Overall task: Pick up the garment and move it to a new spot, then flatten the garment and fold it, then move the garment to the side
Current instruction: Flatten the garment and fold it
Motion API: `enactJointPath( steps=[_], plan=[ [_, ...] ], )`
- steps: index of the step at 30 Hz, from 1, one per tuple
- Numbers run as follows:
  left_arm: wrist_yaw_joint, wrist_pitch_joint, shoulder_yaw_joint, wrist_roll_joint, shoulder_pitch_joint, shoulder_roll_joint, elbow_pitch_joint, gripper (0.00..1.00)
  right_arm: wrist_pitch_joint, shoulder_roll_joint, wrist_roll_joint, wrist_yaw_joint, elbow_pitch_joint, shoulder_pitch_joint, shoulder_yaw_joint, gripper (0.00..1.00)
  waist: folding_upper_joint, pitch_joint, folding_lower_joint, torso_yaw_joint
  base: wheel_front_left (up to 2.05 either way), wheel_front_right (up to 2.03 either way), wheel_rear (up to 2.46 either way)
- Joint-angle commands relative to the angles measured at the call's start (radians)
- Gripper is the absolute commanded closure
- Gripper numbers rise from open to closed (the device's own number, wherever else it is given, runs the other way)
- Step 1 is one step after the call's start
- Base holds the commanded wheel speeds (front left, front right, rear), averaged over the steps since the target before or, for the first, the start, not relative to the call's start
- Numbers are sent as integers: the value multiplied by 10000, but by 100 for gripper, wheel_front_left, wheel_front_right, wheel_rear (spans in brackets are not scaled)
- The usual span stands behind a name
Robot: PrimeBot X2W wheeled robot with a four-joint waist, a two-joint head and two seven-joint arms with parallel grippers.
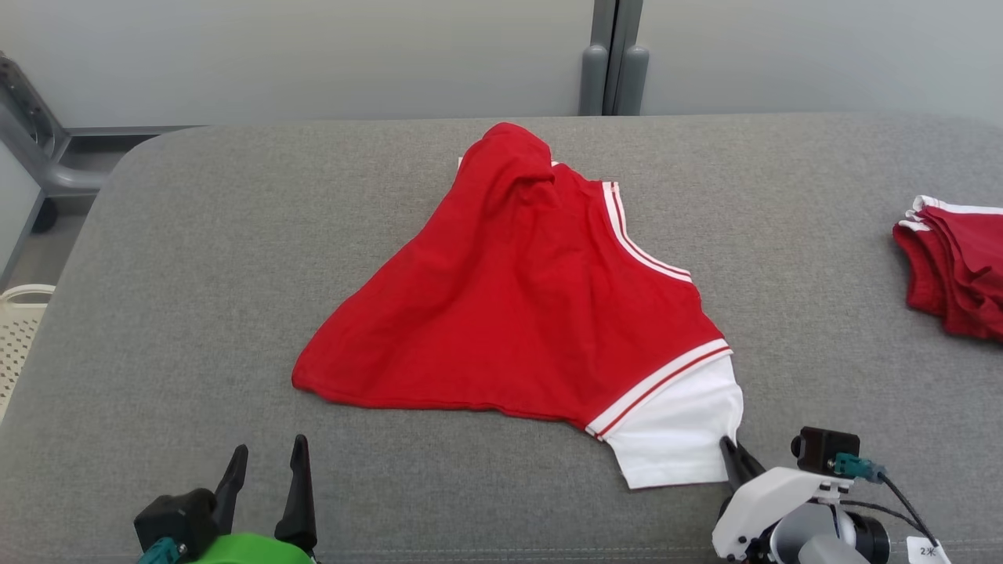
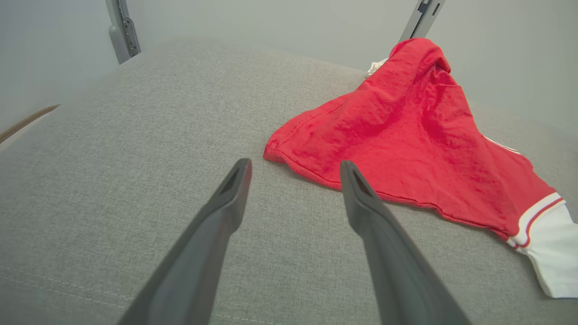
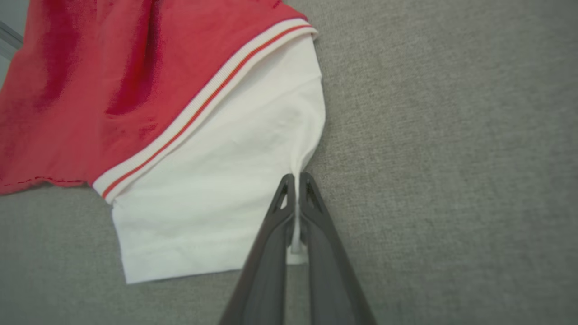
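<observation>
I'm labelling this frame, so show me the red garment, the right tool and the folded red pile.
red garment [image 1: 509, 313], head view, middle of its red body.
right tool [image 3: 297, 177], right wrist view, midway between its closed fingertips.
folded red pile [image 1: 960, 266], head view, its top layer.

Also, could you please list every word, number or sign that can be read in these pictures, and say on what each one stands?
"2", then a mark too blurred to read: on the small white tag at the lower right of the head view, beside the right gripper.
Print too small to read: on the white label at the far edge of the red garment.
No other text can be seen.
</observation>
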Motion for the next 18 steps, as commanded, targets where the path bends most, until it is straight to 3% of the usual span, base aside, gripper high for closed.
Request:
enactJointPath(
  steps=[1, 9, 18],
  plan=[
    [-149, 95, 36, -157, -337, -66, 173, 0, -73, -190, 152, -12, -202, -182, 45, 100, 0, 8, 0, -129, 0, 0, 0],
    [-509, 607, 177, -834, -1151, -433, 1389, 0, -32, -548, 170, -12, -878, -335, 207, 100, 0, 38, 0, -429, 0, 0, 0],
    [-888, 1615, 286, -1687, -2744, -1132, 3741, 0, 235, -648, -14, -12, -1547, -377, 223, 100, 0, 326, 0, -622, 0, 0, 0]
  ],
)
